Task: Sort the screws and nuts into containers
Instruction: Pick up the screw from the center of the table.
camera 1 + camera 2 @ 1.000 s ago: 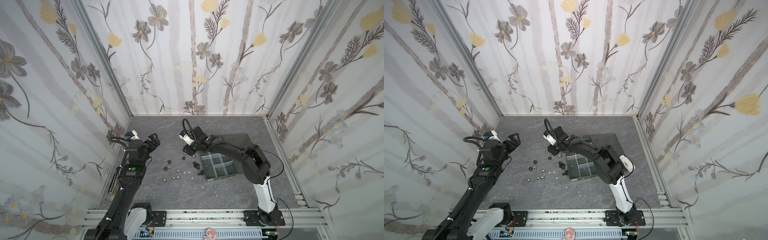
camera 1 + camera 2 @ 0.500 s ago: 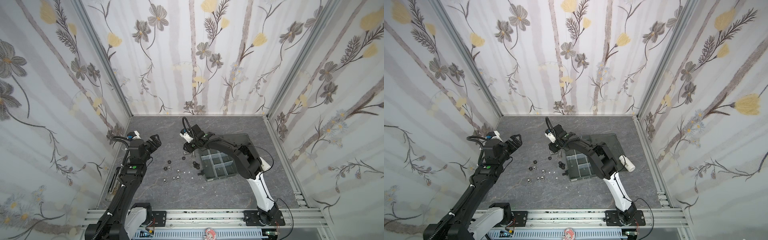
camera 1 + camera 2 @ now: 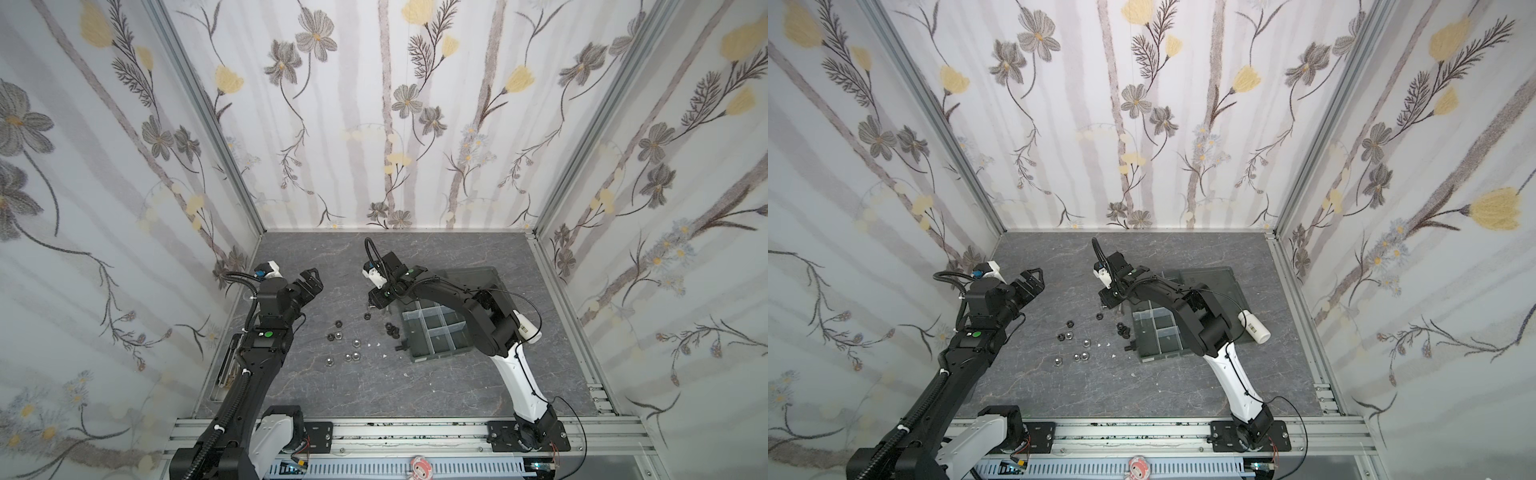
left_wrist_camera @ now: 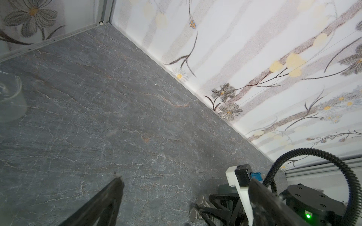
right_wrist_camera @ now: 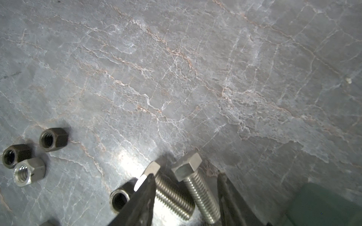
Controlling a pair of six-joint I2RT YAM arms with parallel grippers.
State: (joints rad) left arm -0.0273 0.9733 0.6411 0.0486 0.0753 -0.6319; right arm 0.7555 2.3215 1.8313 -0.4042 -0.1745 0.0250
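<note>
Two silver hex-head screws (image 5: 174, 195) (image 5: 197, 187) lie side by side on the grey floor between the fingers of my right gripper (image 5: 185, 178). It is open: one finger touches a screw, the other stands clear. In both top views this gripper (image 3: 376, 305) (image 3: 1108, 305) is low at the far left corner of the containers (image 3: 440, 356) (image 3: 1163, 355). Black and silver nuts (image 3: 338, 323) (image 3: 355, 343) (image 5: 53, 139) lie scattered left of the box, one black nut (image 5: 119, 199) beside a finger. My left gripper (image 3: 311, 282) (image 4: 185, 181) hovers open and empty.
The box lid (image 3: 478, 278) lies flat behind the compartments. A small clear cup (image 4: 9, 97) stands near the left wall. White specks (image 3: 378, 344) dot the floor between the nuts and the box. The enclosure walls close in on three sides.
My right gripper has stayed low over the screws while its elbow shifted. The left gripper has drifted a little, still open.
</note>
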